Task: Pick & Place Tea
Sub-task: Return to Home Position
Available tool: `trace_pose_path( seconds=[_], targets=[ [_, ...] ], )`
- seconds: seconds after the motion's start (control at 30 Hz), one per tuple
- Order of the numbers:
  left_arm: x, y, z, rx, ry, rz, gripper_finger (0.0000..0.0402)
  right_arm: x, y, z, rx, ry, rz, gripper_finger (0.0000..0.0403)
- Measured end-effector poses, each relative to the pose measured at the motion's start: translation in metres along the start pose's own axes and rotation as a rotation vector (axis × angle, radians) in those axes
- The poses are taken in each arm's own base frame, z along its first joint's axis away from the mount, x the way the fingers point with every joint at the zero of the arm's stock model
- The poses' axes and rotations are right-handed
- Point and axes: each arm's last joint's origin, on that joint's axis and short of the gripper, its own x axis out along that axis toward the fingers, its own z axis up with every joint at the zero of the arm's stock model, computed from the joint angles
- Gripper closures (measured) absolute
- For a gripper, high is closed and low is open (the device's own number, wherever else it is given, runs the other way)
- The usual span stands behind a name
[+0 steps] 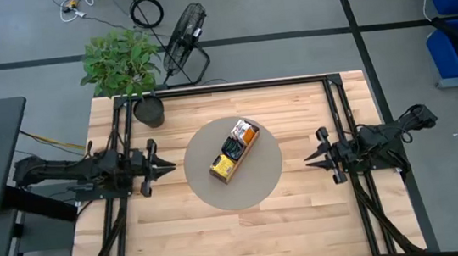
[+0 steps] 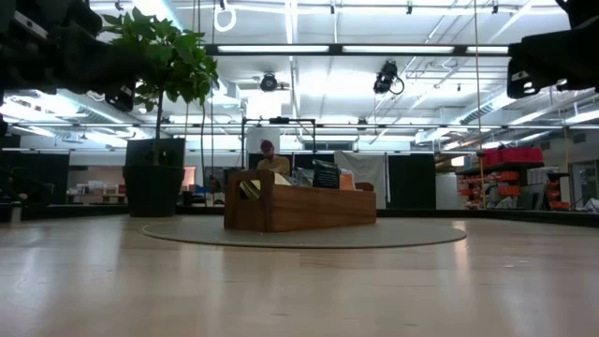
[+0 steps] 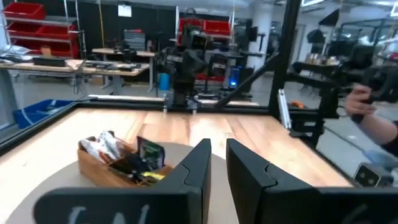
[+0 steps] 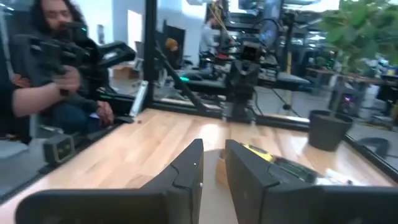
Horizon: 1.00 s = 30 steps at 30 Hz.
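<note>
Nearest the lens in its own wrist view, the left gripper (image 3: 217, 144) has its fingers (image 3: 196, 171) drawn together but for a thin slit, gripping nothing. The right gripper (image 4: 213, 144) looks the same. Ahead of the left fingertips, well apart, the wooden tray (image 3: 99, 173) holds the tea (image 3: 149, 154). The high view sorts it by colour. The yellow packets (image 1: 224, 166) fill the end toward the left gripper, the dark packets (image 1: 233, 149) sit midway, and the orange-and-white packets (image 1: 247, 129) lie toward the right. The low view shows only packet tops above the tray wall. Farther off, the right wrist view catches a person (image 4: 37, 81) beyond the table edge.
</note>
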Motion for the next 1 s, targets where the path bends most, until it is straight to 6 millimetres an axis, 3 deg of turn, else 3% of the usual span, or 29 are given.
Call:
trace_pose_path(
  seconds=[0.23,0.43,0.57,0.77,1.0],
  targets=[
    [0.000,0.004,-0.007,0.020,0.073,0.033,0.0349,0.000,0.001,0.000,-0.001,0.001,0.026,0.0328],
    [-0.001,0.003,-0.008,0.022,0.093,-0.080,0.0351,0.000,0.000,0.000,0.003,0.002,0.018,0.0328],
    [-0.002,0.005,-0.010,-0.009,0.153,-0.048,0.0358,0.000,0.000,0.000,0.003,0.002,0.009,0.0328],
    [-0.007,0.003,0.007,0.052,0.026,-0.060,0.0360,0.000,0.000,0.000,-0.005,0.003,-0.009,0.0328],
    [-0.013,0.004,-0.003,0.064,0.024,-0.071,0.0360,0.000,0.000,0.000,-0.019,0.002,0.005,0.0328]
  ],
)
